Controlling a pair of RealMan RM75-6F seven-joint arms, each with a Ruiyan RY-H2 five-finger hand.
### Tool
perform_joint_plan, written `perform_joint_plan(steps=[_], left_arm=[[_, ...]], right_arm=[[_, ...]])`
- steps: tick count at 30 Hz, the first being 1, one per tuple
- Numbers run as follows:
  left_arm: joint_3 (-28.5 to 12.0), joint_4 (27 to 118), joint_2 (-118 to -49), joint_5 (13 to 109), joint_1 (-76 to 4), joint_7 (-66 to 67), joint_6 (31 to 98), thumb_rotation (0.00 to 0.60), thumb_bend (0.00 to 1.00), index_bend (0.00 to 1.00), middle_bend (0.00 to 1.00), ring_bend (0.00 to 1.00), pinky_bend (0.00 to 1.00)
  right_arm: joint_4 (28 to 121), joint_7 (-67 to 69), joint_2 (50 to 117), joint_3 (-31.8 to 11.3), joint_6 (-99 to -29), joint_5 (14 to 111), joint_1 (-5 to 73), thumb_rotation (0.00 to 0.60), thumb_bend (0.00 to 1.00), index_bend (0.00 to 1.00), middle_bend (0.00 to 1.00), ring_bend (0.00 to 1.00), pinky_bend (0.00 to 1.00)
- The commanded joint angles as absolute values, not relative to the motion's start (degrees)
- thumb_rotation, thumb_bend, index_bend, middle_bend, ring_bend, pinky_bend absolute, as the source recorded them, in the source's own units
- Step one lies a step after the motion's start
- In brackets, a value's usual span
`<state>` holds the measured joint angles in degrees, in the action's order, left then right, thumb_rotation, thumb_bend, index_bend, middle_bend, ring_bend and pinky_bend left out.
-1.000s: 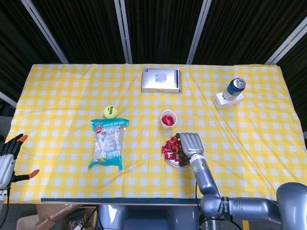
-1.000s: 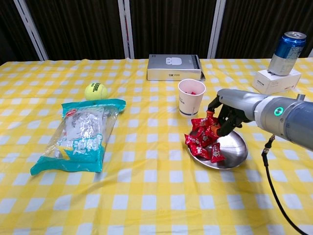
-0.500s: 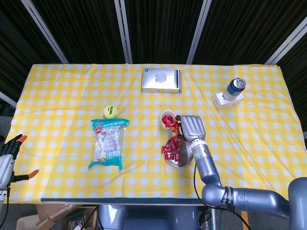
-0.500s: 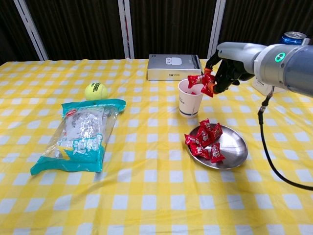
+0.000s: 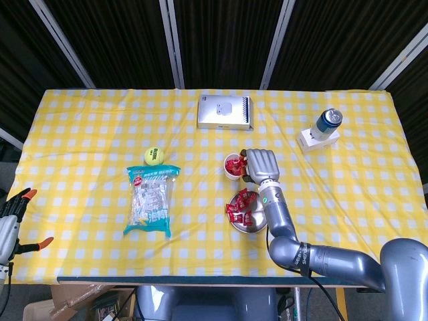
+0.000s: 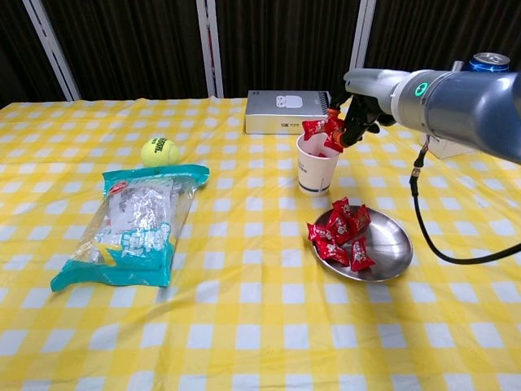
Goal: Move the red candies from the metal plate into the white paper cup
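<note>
Candy in hand, the right hand (image 6: 352, 116) now hangs directly over the white paper cup (image 6: 317, 165), fingers pinched on a red candy (image 6: 319, 128) whose wrapper tips sit just above the rim. 1 second ago that hand was down in the metal plate (image 6: 389, 248) closing on the pile; half a second ago it had lifted clear and was off to the cup's right side. So the carry looks finished, and what remains for this piece, as I judge it, is only the release. Some red already shows inside the cup in the head view. Several red candies (image 6: 340, 234) remain heaped on the plate's left part, so more trips are needed. The left hand (image 5: 12, 217) rests at the table's near left edge, empty with fingers apart, unchanged throughout.
</note>
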<state>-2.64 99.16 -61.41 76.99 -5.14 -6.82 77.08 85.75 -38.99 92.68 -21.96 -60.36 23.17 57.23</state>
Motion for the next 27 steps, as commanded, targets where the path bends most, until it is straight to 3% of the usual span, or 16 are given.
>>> perform_joint_plan(steps=[1, 5, 16, 27], left_arm=[[-2.7, 99.2, -61.3, 76.9, -5.2, -7.0, 77.0, 0.6, 0.0, 0.0, 0.0, 0.0, 0.0], [-2.7, 99.5, -61.2, 76.8, -5.2, -7.1, 76.9, 0.6, 0.0, 0.0, 0.0, 0.0, 0.0], [-2.7, 99.5, -61.0, 76.7, -5.0, -7.4, 77.1, 0.6, 0.0, 0.0, 0.0, 0.0, 0.0], [-2.7, 99.8, -61.0, 76.8, -4.9, -7.1, 77.4, 0.6, 0.0, 0.0, 0.0, 0.0, 0.0]], right_arm=[[83.9, -38.4, 93.9, -21.8, -59.2, 22.7, 58.2, 0.6, 0.56, 0.66, 0.75, 0.81, 1.0], [82.9, -38.1, 94.4, -21.6, -58.6, 22.7, 58.6, 0.6, 0.56, 0.63, 0.75, 0.81, 1.0], [82.1, -37.1, 95.3, -21.2, -59.1, 24.1, 59.0, 0.6, 0.52, 0.36, 0.75, 0.81, 1.0], [83.5, -37.1, 94.1, -21.2, -60.9, 24.7, 58.5, 0.6, 0.52, 0.35, 0.75, 0.81, 1.0]])
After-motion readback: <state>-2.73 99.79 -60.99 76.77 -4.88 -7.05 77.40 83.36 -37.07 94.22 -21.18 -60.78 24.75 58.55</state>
